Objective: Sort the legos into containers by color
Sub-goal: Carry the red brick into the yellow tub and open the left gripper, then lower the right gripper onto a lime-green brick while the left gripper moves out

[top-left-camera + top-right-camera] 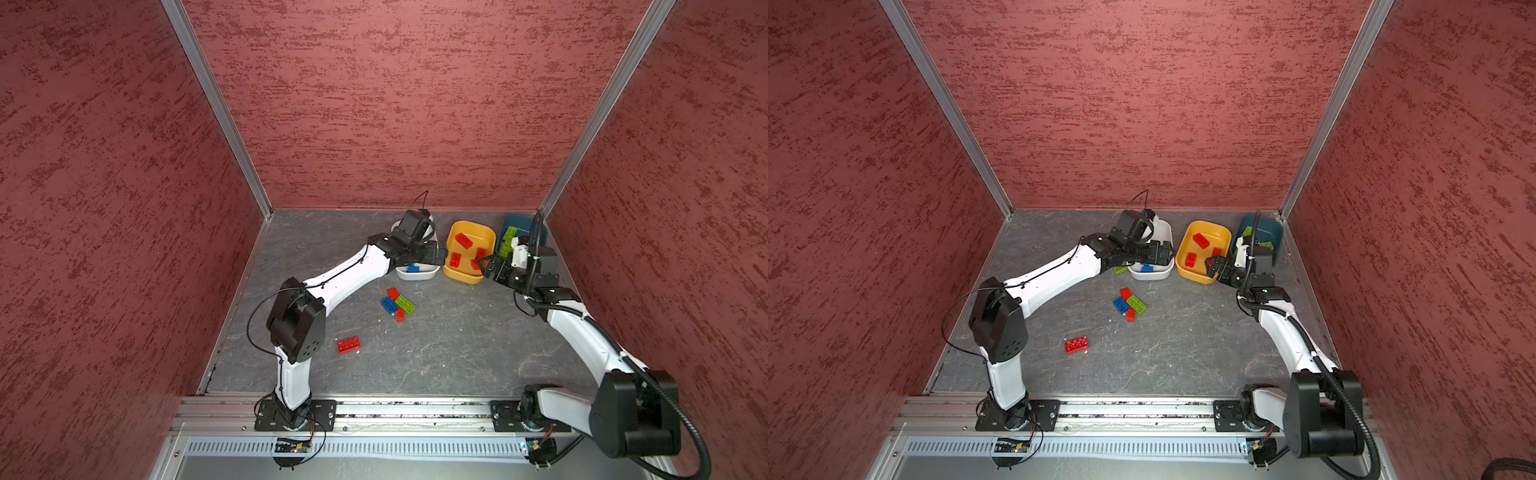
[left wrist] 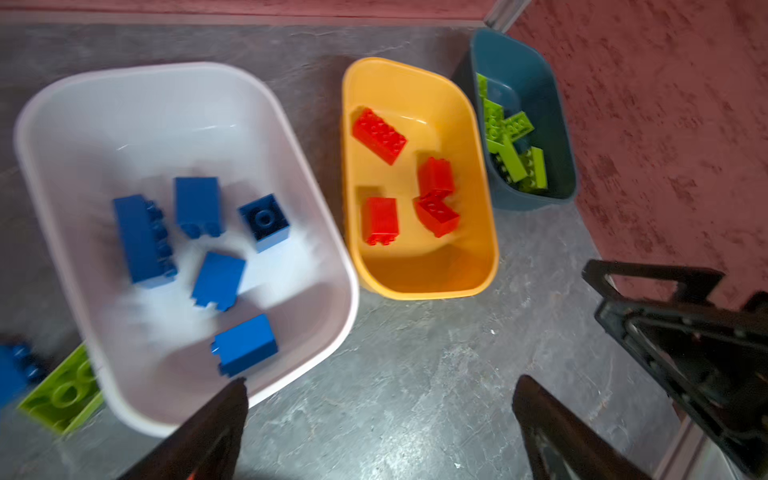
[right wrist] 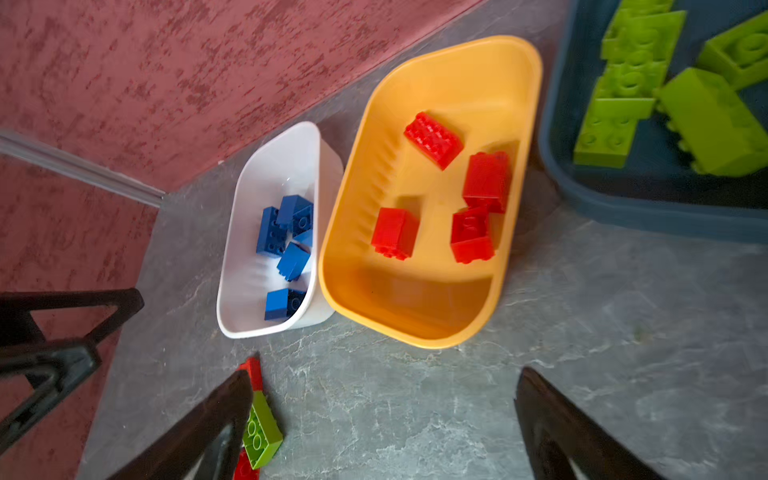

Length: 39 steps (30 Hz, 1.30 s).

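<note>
The left claw (image 2: 380, 399) hangs spread and empty above the near end of the white rounded plastic tub (image 2: 291, 124), in which five blue studded plastic bricks (image 2: 220, 278) lie. I judge a drop into this tub to be done and a fresh pick to be next.

Four red studded bricks (image 2: 378, 135) sit in the yellow-orange plastic tub (image 2: 415, 282), and lime green studded bricks (image 2: 513, 137) fill the dark teal plastic tub (image 2: 557, 137). Loose on the grey marbled surface (image 1: 457, 345) are:
- a touching cluster of blue, green and red bricks (image 1: 405, 304) near the middle
- an oblong red brick (image 1: 348, 345) apart from it, nearer the left arm's base
- a lime green oblong brick (image 2: 62, 390) and a blue brick (image 2: 16, 370) just beside the white tub's outer wall

The next move calls for rising clear of the rim, swinging back to a loose brick and straddling its short sides. The lone red one looks the easiest; the pair beside the tub wall leaves little finger room.

The left arm reaches forward with its elbow raised and its forearm stretched to the white tub. The right arm runs up the right side with its wrist turned inward. The right claw (image 3: 386, 386) is spread and empty, just beside the yellow-orange tub's near corner.
</note>
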Motion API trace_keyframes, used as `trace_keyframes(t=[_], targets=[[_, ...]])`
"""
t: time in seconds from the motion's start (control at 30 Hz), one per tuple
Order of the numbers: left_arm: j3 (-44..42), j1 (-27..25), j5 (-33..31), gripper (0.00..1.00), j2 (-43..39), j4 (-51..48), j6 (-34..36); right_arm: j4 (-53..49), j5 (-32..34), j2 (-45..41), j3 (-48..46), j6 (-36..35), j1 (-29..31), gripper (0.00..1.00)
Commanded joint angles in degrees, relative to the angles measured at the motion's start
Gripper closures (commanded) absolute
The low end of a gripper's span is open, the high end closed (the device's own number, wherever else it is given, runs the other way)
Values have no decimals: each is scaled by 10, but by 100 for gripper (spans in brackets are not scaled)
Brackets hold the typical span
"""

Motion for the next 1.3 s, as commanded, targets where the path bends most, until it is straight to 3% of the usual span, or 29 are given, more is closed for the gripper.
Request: trace_keyframes(t=[0.0,0.23,0.47,0.57,0.67,0.93,1.27], targets=[[-70,15,-34,1,-37,-5,-65,25,37,-11,-1,-65,67,1],[-195,73,-88,1,-121,-28,-142,6,36,59,21,-170,207,2],[-258,109,-124,0,-193,-39,-153,-19,22,137,36,-254,308,20],[-282,123,-122,1,-211,-51,-163,-12,35,187,52,-275,340,22],[-300,137,-113,1,-224,-69,-165,-5,72,238,77,-286,357,25],[-364,139,-164,0,-307,-193,-183,20,117,303,105,-316,374,38],[-462,130,-85,0,-426,-230,-261,19,124,347,143,-349,390,47]])
